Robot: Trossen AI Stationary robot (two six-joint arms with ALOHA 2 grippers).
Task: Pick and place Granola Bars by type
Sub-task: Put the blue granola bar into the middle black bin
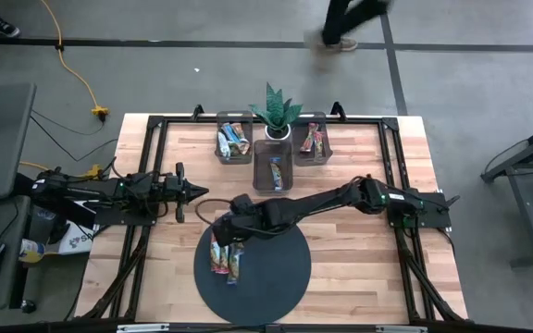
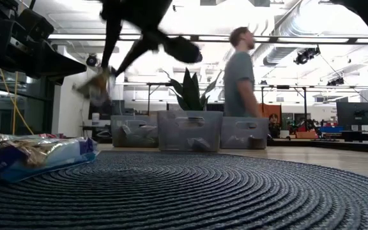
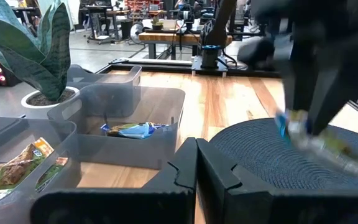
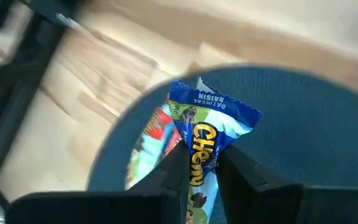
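My right gripper (image 4: 201, 155) hovers over the left part of the dark round disc (image 1: 276, 273), shut on a blue-and-white granola bar (image 4: 207, 127). That bar also shows in the left wrist view (image 3: 319, 143), clear of the disc. More granola bars (image 1: 226, 259) lie flat in a small heap on the disc's left side, just under the gripper. Three grey bins hold further bars: far left (image 1: 234, 141), middle (image 1: 273, 172), far right (image 1: 311, 141). My left gripper (image 3: 197, 168) waits shut at the table's left, holding nothing. My right gripper pinches the blue-and-white bar between its two fingers, on the wrapper's long side edges about halfway along (image 4: 205, 160). The fingers (image 4: 176, 168) slant down from the table's right and lie across the bar. The bar's crimped end (image 4: 213, 99) sticks out past the fingertips, and the bar hangs tilted, lifted clear of the disc.
A potted plant (image 1: 277, 116) stands between the two far bins, behind the middle one. Bare wooden tabletop (image 1: 368, 157) lies right of the bins and around the disc. A person (image 2: 238, 83) walks on the floor beyond the table's far edge.
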